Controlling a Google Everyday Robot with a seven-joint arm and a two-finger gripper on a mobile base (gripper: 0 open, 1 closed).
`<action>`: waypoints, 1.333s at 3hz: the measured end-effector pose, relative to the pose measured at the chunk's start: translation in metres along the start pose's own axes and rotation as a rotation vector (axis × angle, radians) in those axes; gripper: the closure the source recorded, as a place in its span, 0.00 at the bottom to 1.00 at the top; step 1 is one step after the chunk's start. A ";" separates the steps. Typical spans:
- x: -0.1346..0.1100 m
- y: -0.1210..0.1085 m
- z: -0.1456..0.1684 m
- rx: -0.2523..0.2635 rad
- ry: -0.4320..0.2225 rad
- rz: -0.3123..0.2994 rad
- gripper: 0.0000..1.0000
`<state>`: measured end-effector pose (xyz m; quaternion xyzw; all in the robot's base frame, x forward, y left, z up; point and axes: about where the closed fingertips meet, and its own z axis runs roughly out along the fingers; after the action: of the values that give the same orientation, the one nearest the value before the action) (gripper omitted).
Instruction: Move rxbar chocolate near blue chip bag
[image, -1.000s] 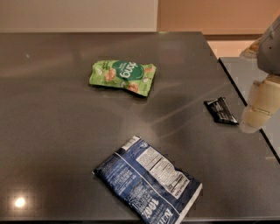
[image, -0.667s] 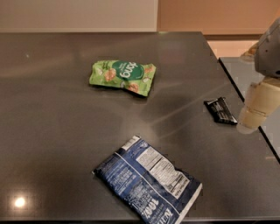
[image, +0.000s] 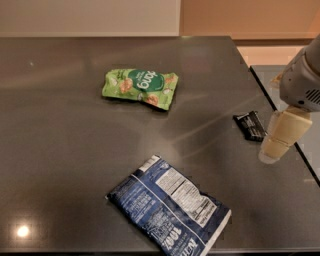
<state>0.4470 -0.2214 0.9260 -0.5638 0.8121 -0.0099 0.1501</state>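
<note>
The rxbar chocolate (image: 250, 125), a small flat black wrapper, lies on the dark table near its right edge. The blue chip bag (image: 170, 205), large, crinkled and navy with a white nutrition panel, lies at the front middle of the table. My gripper (image: 272, 149), cream-coloured below a grey-white arm, hangs at the right, just right of the bar and slightly nearer the front. It holds nothing that I can see.
A green snack bag (image: 141, 87) lies at the back middle of the table. The table's right edge (image: 300, 150) runs right beside the gripper, with a light-grey surface beyond it. A pale wall stands behind the table.
My gripper has moved a little to the left and down, closer to the rxbar chocolate. The bar and both bags have not moved.
</note>
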 end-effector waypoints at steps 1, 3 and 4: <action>0.010 -0.013 0.024 -0.007 0.005 0.051 0.00; 0.023 -0.031 0.064 -0.027 0.022 0.106 0.00; 0.028 -0.040 0.078 -0.033 0.032 0.123 0.00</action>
<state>0.4944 -0.2496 0.8528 -0.5150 0.8476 0.0035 0.1281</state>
